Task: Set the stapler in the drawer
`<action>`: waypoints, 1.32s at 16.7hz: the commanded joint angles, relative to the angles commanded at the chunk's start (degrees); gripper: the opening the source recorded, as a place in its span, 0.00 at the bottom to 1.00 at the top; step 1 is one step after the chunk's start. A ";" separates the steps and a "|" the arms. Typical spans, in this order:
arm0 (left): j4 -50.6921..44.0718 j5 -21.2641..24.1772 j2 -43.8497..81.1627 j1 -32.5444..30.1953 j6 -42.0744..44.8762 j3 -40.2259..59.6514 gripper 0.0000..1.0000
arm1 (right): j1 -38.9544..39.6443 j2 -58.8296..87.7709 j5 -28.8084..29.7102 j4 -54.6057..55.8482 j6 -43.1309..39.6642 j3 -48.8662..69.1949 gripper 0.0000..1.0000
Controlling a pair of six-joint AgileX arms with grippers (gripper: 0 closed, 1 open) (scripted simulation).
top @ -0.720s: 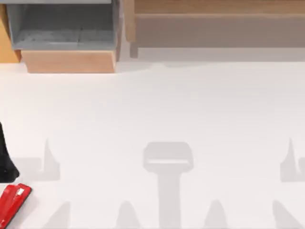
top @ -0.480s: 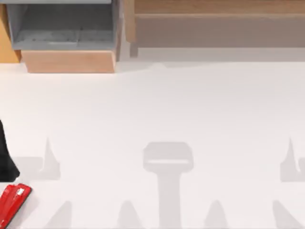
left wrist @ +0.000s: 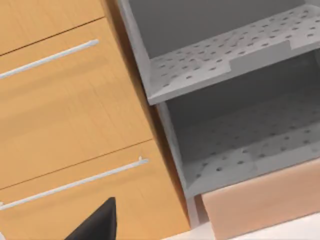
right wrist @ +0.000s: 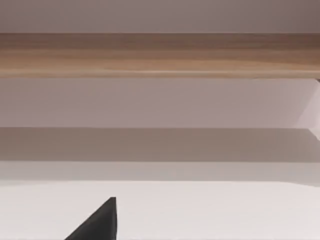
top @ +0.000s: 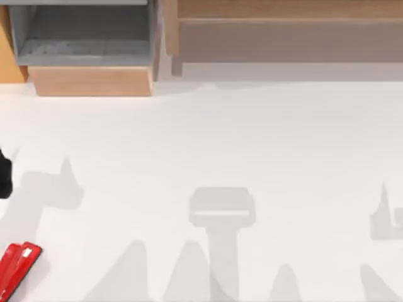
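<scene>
The red stapler (top: 16, 267) lies flat on the white table at the near left corner, its white mark towards the far end. An open shelf unit stands at the far left, with a tan base and a grey inside holding nothing. My left gripper (top: 4, 176) is a dark shape at the table's left edge, farther back than the stapler and apart from it. Its wrist view looks at the orange cabinet's shut drawers (left wrist: 265, 200) and the grey perforated shelves. A dark tip of my right gripper (right wrist: 97, 222) shows in the right wrist view.
A long wooden shelf (top: 283, 31) runs along the back right, also seen as the wooden shelf (right wrist: 160, 55) in the right wrist view. An orange cabinet (left wrist: 60, 100) with shut, white-handled drawers stands beside the shelf unit. White table (top: 220, 145) spreads between stapler and shelf unit.
My left gripper has moved away from the stapler towards the back of the table, and its shadow shifted with it. The stapler lies where it was.
</scene>
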 joint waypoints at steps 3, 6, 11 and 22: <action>8.20 3.33 15.99 3.04 11.03 7.61 1.00 | 0.00 0.00 0.00 0.00 0.00 0.00 1.00; 17.21 6.71 33.43 6.38 23.03 16.04 1.00 | 0.00 0.00 0.00 0.00 0.00 0.00 1.00; 32.23 12.10 62.45 12.00 42.99 30.15 1.00 | 0.00 0.00 0.00 0.00 0.00 0.00 1.00; 52.79 19.04 101.37 19.51 70.43 49.71 1.00 | 0.00 0.00 0.00 0.00 0.00 0.00 1.00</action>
